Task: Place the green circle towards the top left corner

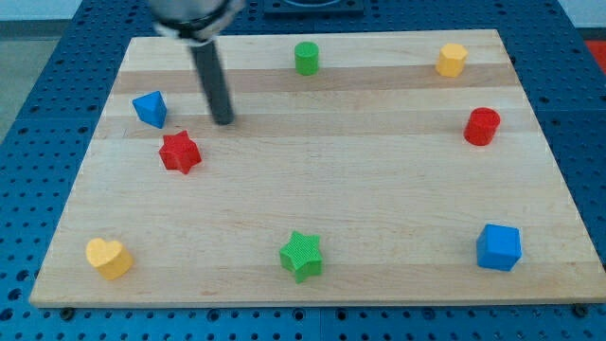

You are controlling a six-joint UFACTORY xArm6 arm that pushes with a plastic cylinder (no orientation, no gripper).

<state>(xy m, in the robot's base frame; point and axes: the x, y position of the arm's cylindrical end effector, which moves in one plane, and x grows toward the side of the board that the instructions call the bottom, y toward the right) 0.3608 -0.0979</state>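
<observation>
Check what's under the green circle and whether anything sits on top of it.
The green circle rests directly on the wooden board near the view's top edge; nothing lies on top. The patch beneath it is covered. My tip is to its lower left, not touching.

— Where does the arm come in?
— From the view's top, left of centre. Only its dark lower housing shows at the frame edge; the rest is cut off.
— And the rod?
— The rod (pixel 212 80) hangs from it, straight and dark, leaning slightly toward the view's right as it descends.
— The end?
— My tip (pixel 223 121) sits low in the view's upper left.
</observation>
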